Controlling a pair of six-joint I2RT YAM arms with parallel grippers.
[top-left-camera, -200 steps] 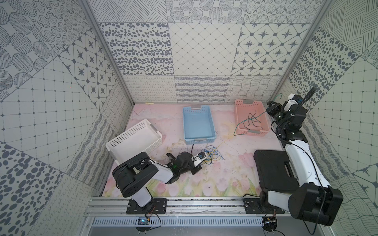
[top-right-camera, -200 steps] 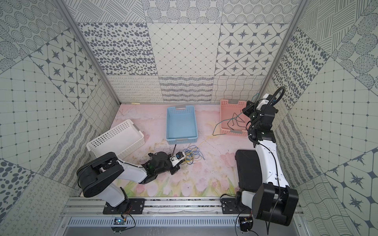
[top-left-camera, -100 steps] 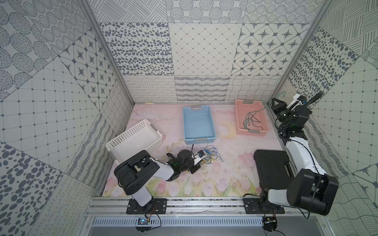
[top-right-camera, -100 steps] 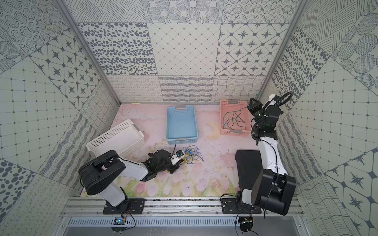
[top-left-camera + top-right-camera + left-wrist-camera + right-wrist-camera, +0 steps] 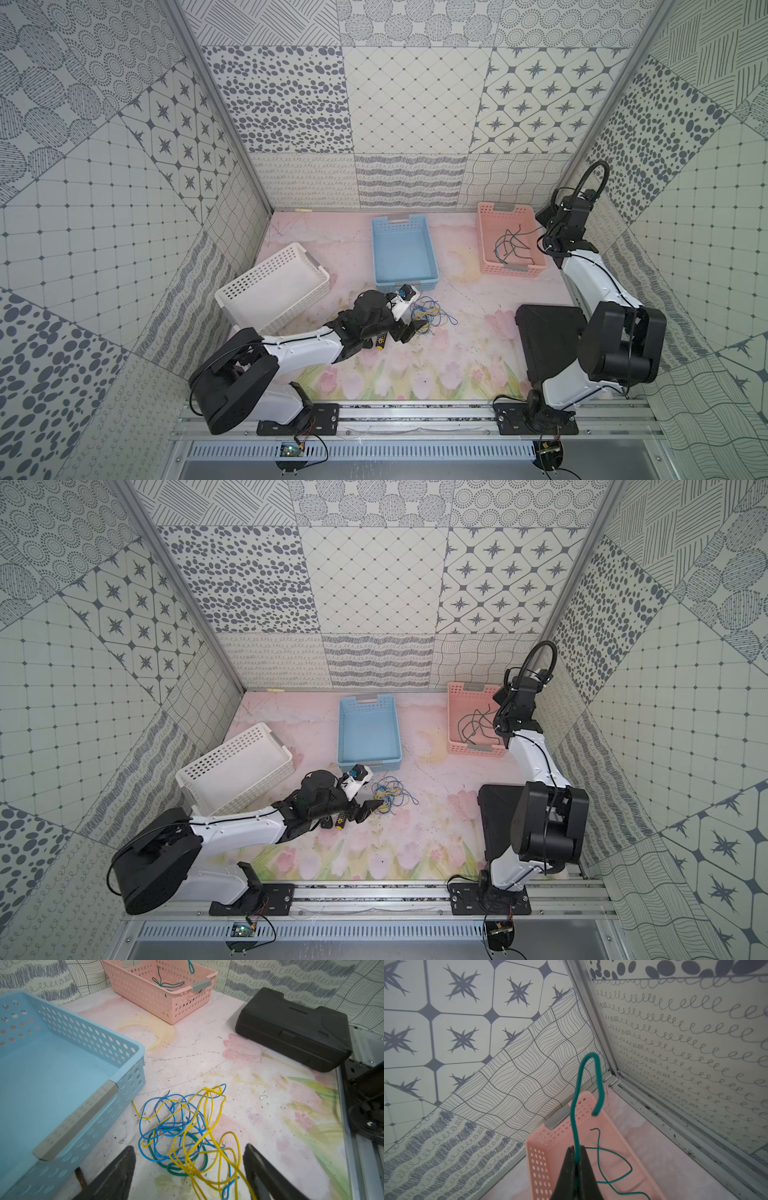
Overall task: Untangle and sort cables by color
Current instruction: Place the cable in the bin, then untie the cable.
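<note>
A tangle of blue, yellow and green cables (image 5: pixel 182 1126) lies on the table in front of the blue basket (image 5: pixel 376 249), seen in both top views (image 5: pixel 430 318) (image 5: pixel 390 798). My left gripper (image 5: pixel 189 1146) is open, its fingers low on either side of the near end of the tangle, gripping nothing. My right gripper (image 5: pixel 576 1150) is shut on a green cable (image 5: pixel 576 1105) that hooks upward from the jaws. It hangs at the right rim of the pink basket (image 5: pixel 484 232), near the back corner. More green cable (image 5: pixel 509 245) lies inside that basket.
A white basket (image 5: pixel 270 286) sits tilted at the left. A black case (image 5: pixel 544 332) lies on the right by the right arm's base. A black-and-yellow screwdriver (image 5: pixel 381 338) lies under the left wrist. The side wall stands close behind the right gripper.
My left gripper has opened at the tangle. The right gripper has lowered the green cable a little at the pink basket.
</note>
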